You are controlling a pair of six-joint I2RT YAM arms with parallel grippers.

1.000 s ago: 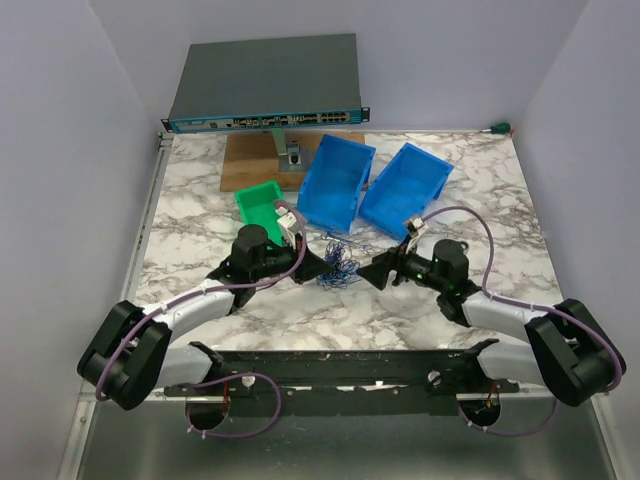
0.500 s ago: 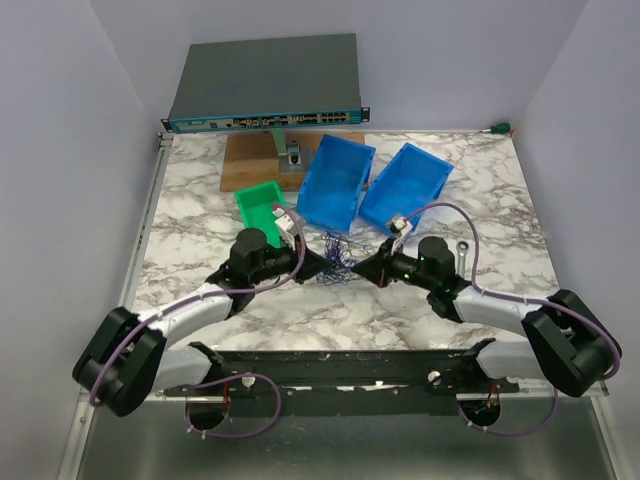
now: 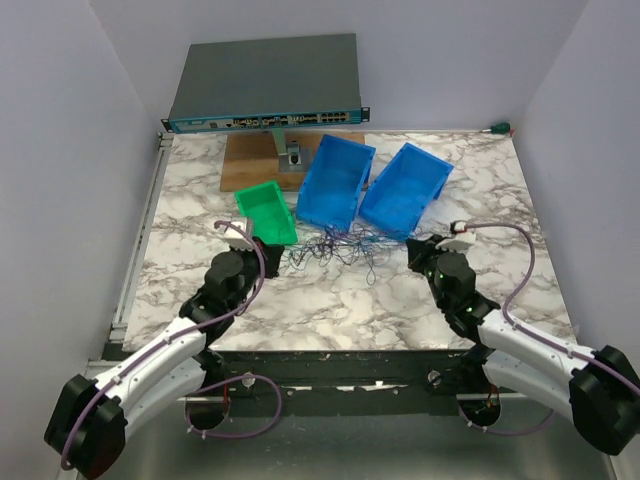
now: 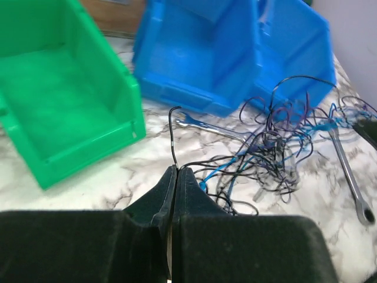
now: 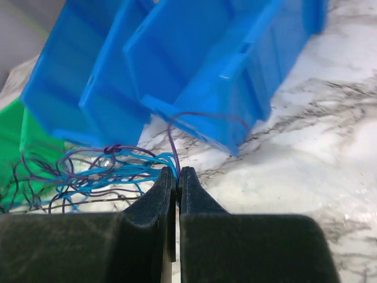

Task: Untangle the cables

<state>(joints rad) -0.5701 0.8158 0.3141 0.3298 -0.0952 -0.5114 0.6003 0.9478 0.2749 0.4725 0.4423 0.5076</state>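
Note:
The cables (image 3: 340,250) are thin blue, purple and black wires, drawn out into a loose strand across the marble in front of the blue bins. My left gripper (image 3: 272,258) sits at the strand's left end and my right gripper (image 3: 412,248) at its right end. In the left wrist view the left gripper (image 4: 174,171) is shut on a single black wire, with the cables (image 4: 283,144) spreading beyond it. In the right wrist view the right gripper (image 5: 177,171) is shut on blue and purple wires, and the cables (image 5: 97,171) trail off to the left.
Two blue bins (image 3: 335,180) (image 3: 405,190) and a green bin (image 3: 265,212) stand just behind the wires. A silver wrench (image 4: 212,127) lies under the tangle, another (image 4: 349,177) to its right. A network switch (image 3: 265,85) and a wooden board (image 3: 250,160) are at the back.
The right gripper has shut on wires. Both grippers have moved apart, left going left and right going right, and the small clump is now pulled out into a long strand.

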